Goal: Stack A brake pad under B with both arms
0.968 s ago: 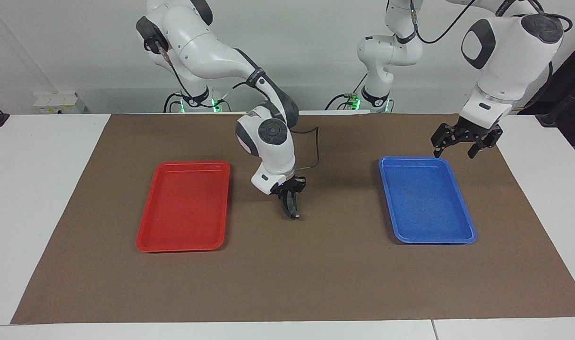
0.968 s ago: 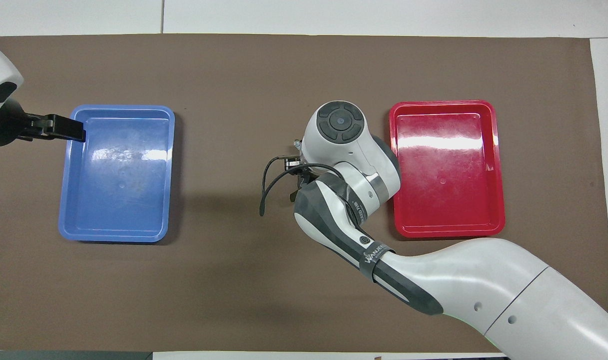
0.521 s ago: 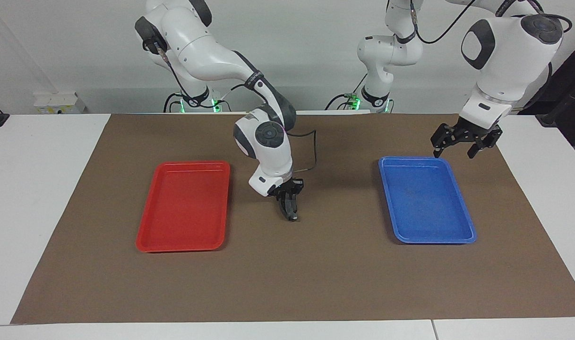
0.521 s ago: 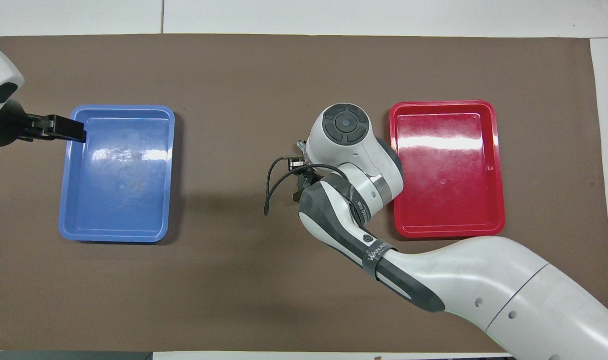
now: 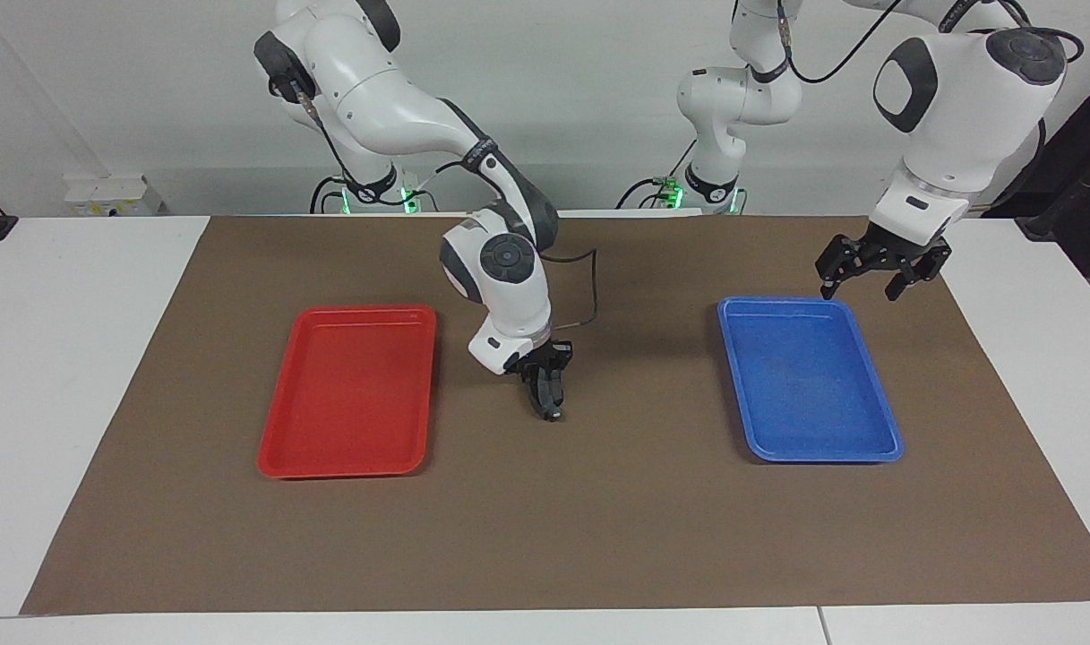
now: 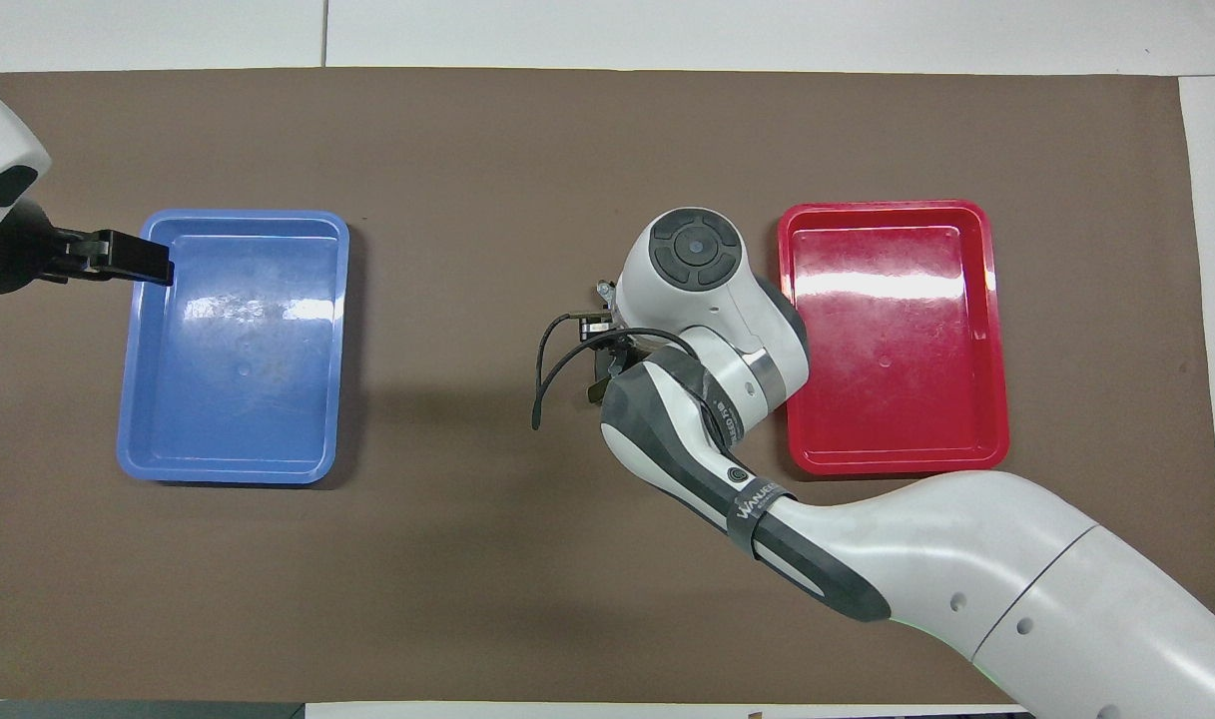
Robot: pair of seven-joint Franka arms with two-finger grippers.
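A robotics lab: two white robot arms were mounted at the top of the frame along a white table covered by a brown mat, with a red tray at centre-left, a blue tray at centre-right, and a bare white wall above.

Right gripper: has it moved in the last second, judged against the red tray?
Yes. The right gripper, shut, has drifted slightly toward the red tray over the mat.

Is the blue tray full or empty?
Empty. The blue tray shows only its bare floor in both views. The left hand hangs over the outer side edge, holding nothing.
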